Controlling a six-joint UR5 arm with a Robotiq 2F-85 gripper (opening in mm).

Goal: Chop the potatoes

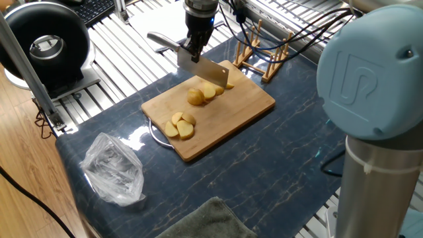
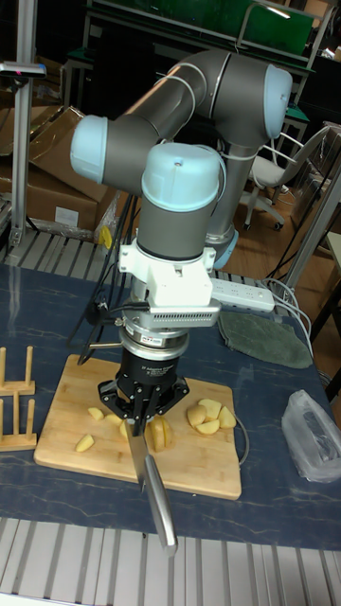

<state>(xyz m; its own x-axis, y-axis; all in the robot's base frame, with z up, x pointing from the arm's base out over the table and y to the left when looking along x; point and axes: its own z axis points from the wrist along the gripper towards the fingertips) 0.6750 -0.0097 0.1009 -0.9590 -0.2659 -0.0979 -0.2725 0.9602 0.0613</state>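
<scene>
Gripper [image 1: 192, 49]: closed on cleaver [image 1: 205, 71] blade's top edge, blade raised over bamboo board [image 1: 244, 106]. Potatoes [image 1: 198, 94]: cut pieces mid-board, more [image 1: 180, 125] near its front corner. Step: between chops. Next: likely a straight downstroke through the rounded half.

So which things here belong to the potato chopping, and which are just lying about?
Part of the job:
- gripper, shut on the steel cleaver
- pale-yellow unpeeled potato pieces, more at
- rectangular bamboo cutting board

Just lying about:
- crumpled clear plastic bag
- grey-green folded cloth
- wooden slotted rack
- round black device
</scene>
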